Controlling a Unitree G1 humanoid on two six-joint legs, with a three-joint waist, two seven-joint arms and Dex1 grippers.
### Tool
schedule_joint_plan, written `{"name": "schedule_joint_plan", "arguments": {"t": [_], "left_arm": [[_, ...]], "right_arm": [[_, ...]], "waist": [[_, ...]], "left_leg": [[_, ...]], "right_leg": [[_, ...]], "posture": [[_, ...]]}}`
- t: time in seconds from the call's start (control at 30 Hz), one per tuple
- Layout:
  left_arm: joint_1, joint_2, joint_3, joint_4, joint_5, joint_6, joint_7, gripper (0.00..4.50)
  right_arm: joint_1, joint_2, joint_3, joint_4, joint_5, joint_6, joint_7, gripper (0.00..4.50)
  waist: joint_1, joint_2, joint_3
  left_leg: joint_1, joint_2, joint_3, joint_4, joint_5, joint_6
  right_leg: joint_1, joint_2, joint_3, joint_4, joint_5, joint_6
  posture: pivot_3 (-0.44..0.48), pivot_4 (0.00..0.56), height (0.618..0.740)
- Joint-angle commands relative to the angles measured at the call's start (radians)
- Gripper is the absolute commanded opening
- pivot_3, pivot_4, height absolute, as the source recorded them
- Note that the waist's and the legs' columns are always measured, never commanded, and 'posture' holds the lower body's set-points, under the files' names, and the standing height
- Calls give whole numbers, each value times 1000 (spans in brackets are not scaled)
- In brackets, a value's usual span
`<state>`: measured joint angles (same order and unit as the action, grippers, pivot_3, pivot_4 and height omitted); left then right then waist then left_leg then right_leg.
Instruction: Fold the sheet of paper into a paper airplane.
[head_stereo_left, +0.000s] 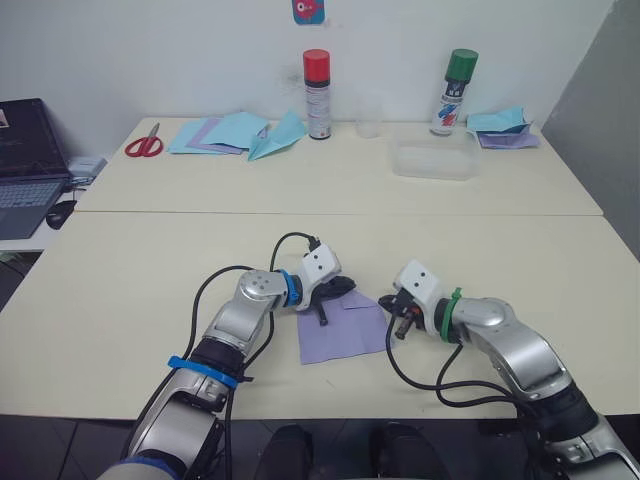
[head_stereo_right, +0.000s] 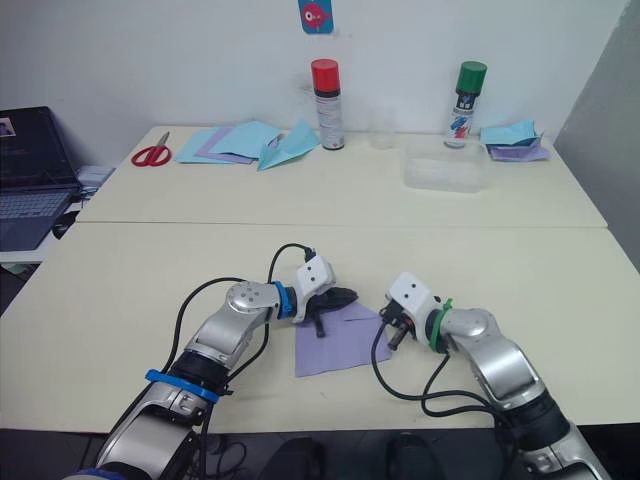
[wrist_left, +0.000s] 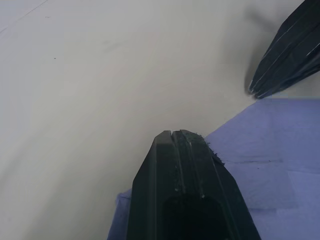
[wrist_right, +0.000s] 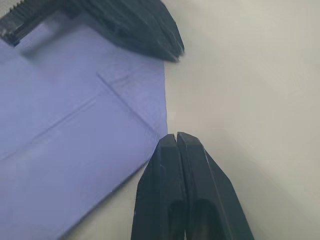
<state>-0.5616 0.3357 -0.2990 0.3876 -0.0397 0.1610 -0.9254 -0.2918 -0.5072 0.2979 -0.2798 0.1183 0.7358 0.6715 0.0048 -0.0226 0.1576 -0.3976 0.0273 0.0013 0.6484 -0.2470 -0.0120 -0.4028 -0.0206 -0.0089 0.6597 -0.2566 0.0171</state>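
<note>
Behind the sheet of paper, red scissors, head views.

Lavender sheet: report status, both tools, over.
Left tool shut, tip resting over the lavender sheet. Right tool shut at the sheet's right edge. Sheet's far right corner folded in, not yet a plane. Nothing in the way.

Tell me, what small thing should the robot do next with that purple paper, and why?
Probably keep the right end effector shut and press along the folded corner of the sheet of paper to crease it. The sheet lies flat on the table, with its far right corner folded in. Both end effectors sit shut, the left at the sheet's far edge and the right at its right edge, gripping nothing, and the left end effector rests over the paper, so it could hold it down.
</note>
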Motion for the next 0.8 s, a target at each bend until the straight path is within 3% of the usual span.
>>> {"name": "schedule_joint_plan", "arguments": {"t": [0.03, 0.27, 0.63, 0.8], "left_arm": [[24, 0, -32, 34, 33, 8, -10, 0], [26, 7, -30, 32, 32, 1, -16, 0], [30, 18, -30, -1, 22, -8, -41, 0], [-12, 34, 55, -130, -125, 120, -129, 0]], "right_arm": [[5, 2, -9, -10, 11, -2, 4, 14], [-52, 64, -47, 0, 25, -84, -15, 14], [-41, 97, 73, 84, -32, -64, -27, 14], [-56, 110, 85, 123, -49, -71, -32, 14]], "waist": [[0, 0, 0], [-3, 0, 0], [-5, 0, 0], [-9, 0, 0]], "left_leg": [[0, 0, 0, 0, 0, 0], [0, 0, 0, 0, 0, 0], [0, 0, 0, 0, 0, 0], [0, 0, 0, 0, 0, 0]], "right_leg": [[0, 0, 0, 0, 0, 0], [-1, 0, 0, 0, 0, 0], [-1, 1, 1, 1, 0, 0], [-2, 2, 1, 2, 0, 0]], "posture": [[0, 150, 740], [0, 150, 740], [0, 150, 740], [0, 150, 740]]}}
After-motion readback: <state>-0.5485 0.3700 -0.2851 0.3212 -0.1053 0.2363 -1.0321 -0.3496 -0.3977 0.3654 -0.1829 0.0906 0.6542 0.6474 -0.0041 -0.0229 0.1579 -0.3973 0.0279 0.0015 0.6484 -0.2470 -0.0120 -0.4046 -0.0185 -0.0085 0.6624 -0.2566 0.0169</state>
